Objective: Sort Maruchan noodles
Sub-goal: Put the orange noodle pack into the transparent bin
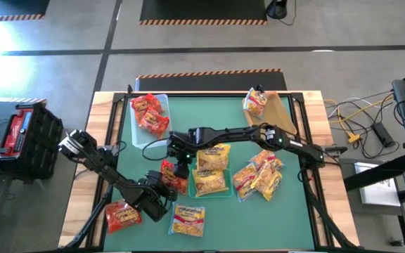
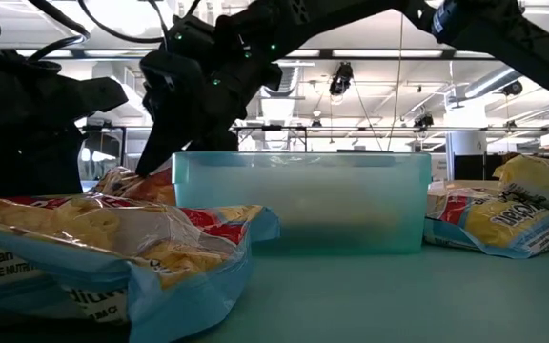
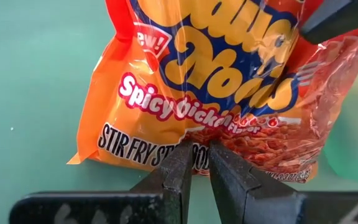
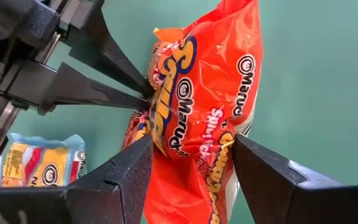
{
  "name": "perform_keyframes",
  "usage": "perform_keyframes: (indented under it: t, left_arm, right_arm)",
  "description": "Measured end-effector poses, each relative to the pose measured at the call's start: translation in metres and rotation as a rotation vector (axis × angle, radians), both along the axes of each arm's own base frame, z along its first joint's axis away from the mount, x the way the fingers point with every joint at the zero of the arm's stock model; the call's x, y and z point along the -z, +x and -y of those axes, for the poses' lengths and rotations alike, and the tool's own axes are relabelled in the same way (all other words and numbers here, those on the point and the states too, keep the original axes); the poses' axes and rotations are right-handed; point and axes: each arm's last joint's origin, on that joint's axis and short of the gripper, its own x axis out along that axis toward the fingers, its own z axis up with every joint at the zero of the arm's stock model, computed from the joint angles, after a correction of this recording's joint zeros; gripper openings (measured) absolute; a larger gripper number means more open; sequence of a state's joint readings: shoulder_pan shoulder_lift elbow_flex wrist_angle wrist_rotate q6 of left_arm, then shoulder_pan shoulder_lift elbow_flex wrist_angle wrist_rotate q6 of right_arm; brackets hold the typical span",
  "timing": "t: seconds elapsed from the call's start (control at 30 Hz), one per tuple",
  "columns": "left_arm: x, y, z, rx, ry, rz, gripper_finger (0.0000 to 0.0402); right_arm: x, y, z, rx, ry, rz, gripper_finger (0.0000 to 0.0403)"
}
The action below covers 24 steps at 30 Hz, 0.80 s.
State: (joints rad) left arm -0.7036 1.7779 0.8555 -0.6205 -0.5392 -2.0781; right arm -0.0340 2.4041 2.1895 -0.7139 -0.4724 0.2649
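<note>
A red-orange Maruchan noodle packet [image 1: 173, 176] [image 3: 216, 74] [image 4: 210, 93] sits on the green mat just left of the teal bin [image 1: 225, 191]. My left gripper [image 3: 202, 149] [image 1: 162, 188] is shut on its edge from the near left. My right gripper [image 4: 191, 146] [image 1: 179, 163] hangs over the same packet, open, with one finger on each side of it. More packets lie in the bins and on the mat. My left gripper pinches the packet's crinkly edge [image 3: 194, 138], below the printed words, between its two fingers. They slant down at it from the table's near left. The packet is bunched and tilted; whether it is clear of the mat I cannot tell. My right gripper's fingers [image 4: 132, 165] stand close beside the packet's two sides; I cannot tell whether they touch it.
The teal bin holds yellow packets [image 1: 211, 169]. A clear bin [image 1: 143, 137] at the far left holds red ones, and a tan bin [image 1: 281, 109] at the far right holds one yellow packet. A pile [image 1: 259, 176] lies right of the teal bin. Two packets [image 1: 121, 214] [image 1: 188, 219] lie near the front edge.
</note>
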Motion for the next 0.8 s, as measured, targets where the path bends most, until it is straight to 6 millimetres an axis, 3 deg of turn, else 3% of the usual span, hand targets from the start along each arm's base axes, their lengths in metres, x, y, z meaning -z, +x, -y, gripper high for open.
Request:
perform_keyframes:
  t: [0.3,0.63,0.8]
  left_arm:
    - [0.0,0.0,0.0,-0.001,0.007,0.005,0.0039]
    - [-0.001,0.001,0.0,-0.003,0.013,0.009,0.0038]
    - [-0.013,0.002,0.003,0.002,0.012,0.062,0.0038]
  right_arm:
    - [0.002,0.0,-0.006,-0.004,-0.039,0.0,0.0192]
    - [0.003,0.0,-0.007,-0.016,-0.065,0.006,0.0097]
    - [-0.002,-0.001,-0.006,-0.019,-0.059,0.01,0.0055]
